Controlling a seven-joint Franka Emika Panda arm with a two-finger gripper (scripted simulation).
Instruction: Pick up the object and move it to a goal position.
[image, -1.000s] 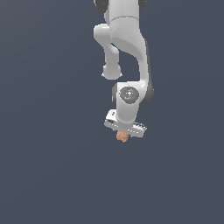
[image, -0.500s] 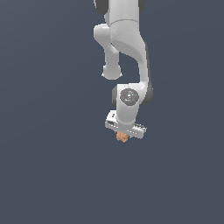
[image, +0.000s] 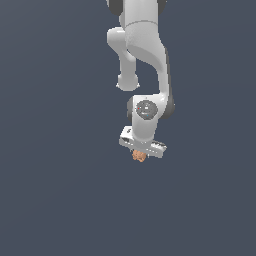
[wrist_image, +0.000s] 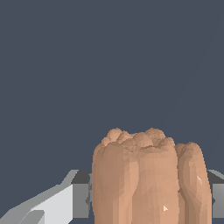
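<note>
Arm: one white arm (image: 145, 55) comes down from the upper edge of the exterior view and ends at a round wrist joint.
Pincer: one pincer (image: 141, 153) hangs under the wrist, and its pale bar is tilted, lower toward the exterior view's right.
Object: one small orange-tan lumpy object (image: 139, 156) sits directly under the bar, touching it, between the fingers.
State of the pincer: it is closed on the object and grips it from both sides.
Exterior view shows only: the lower part of the arm, the tilt of the pincer, and how small the object is against the pincer; only a little of the object shows below the bar there.
Wrist view shows only: the object (wrist_image: 146, 179) very near and large, with vertical ridges and a bumpy rounded end; grey-white fingers (wrist_image: 65, 201) press on its sides, and one more piece of finger is seen at the opposite edge of the picture.
Surface: a plain dark blue-grey ground (image: 55, 190) fills both views; I cannot tell whether the object touches it or hangs above it.
Count: one arm, one pincer, one object.
</note>
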